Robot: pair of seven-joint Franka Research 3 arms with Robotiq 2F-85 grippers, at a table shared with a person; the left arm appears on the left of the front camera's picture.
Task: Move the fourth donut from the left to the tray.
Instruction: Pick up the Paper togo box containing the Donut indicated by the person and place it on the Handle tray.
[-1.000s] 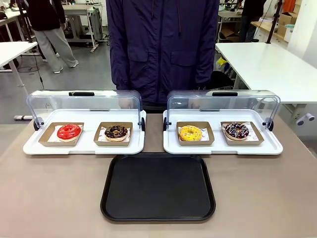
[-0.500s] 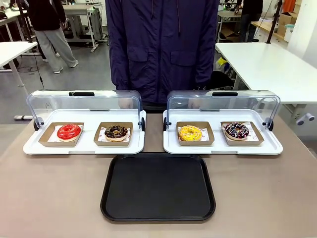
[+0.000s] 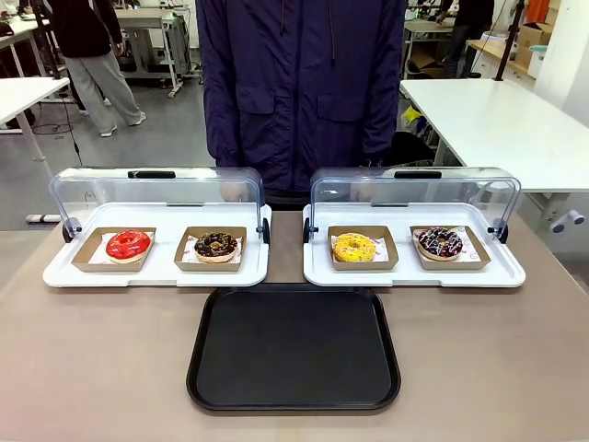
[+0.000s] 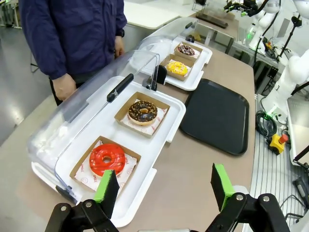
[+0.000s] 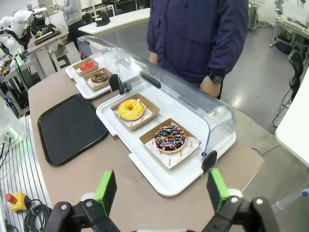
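Nothing has shifted since a second ago: fourth donut (image 3: 440,242) sits in its cardboard holder on the right white display tray (image 3: 414,275), behind the black tray (image 3: 293,348). Left gripper (image 4: 164,186) and right gripper (image 5: 161,188) both have fingers spread apart.

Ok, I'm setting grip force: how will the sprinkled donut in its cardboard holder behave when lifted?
The fourth donut looks soft, its glaze likely smearing if squeezed. Its cardboard holder seems thin, probably light; gripped by one edge it may sag.
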